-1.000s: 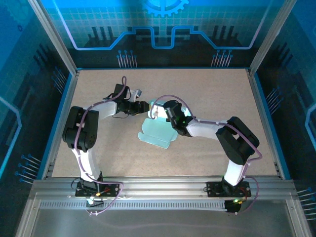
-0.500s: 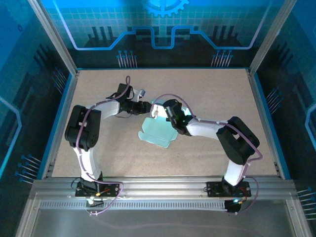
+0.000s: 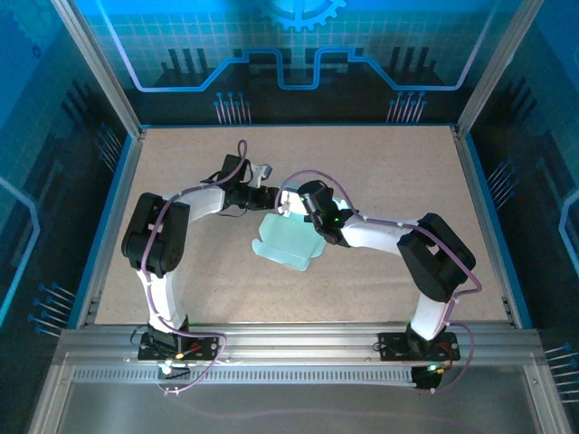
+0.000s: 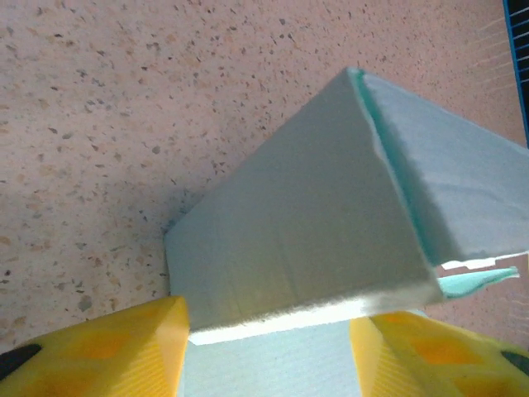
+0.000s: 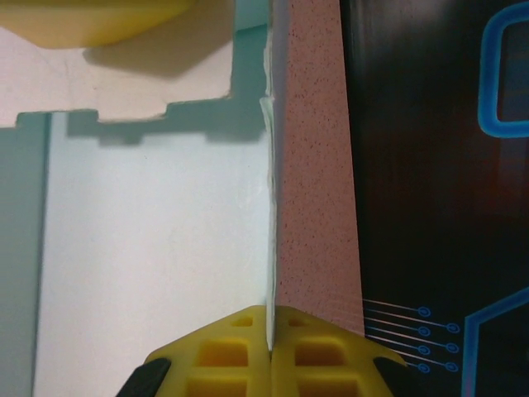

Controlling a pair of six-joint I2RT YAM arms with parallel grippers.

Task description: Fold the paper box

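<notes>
The paper box (image 3: 285, 242) is pale mint card, partly folded, lying mid-table with one wall raised at its far end. My right gripper (image 3: 291, 204) is shut on that raised wall's edge; in the right wrist view the thin card (image 5: 157, 231) runs straight into the closed yellow gripper (image 5: 270, 331). My left gripper (image 3: 269, 193) meets the box's far-left corner. In the left wrist view its gripper (image 4: 269, 347) stands open, one yellow finger on each side of a folded panel (image 4: 306, 223), with flat card below between them. Whether the pads touch the card is not clear.
The speckled tabletop (image 3: 389, 172) lies open around the box. Metal frame posts and blue side walls (image 3: 118, 181) bound the table. The other gripper's yellow finger (image 5: 99, 16) shows at the top of the right wrist view.
My left arm has shifted slightly right and away, closer to the box's raised end. The right gripper keeps its hold and the box has barely moved.
</notes>
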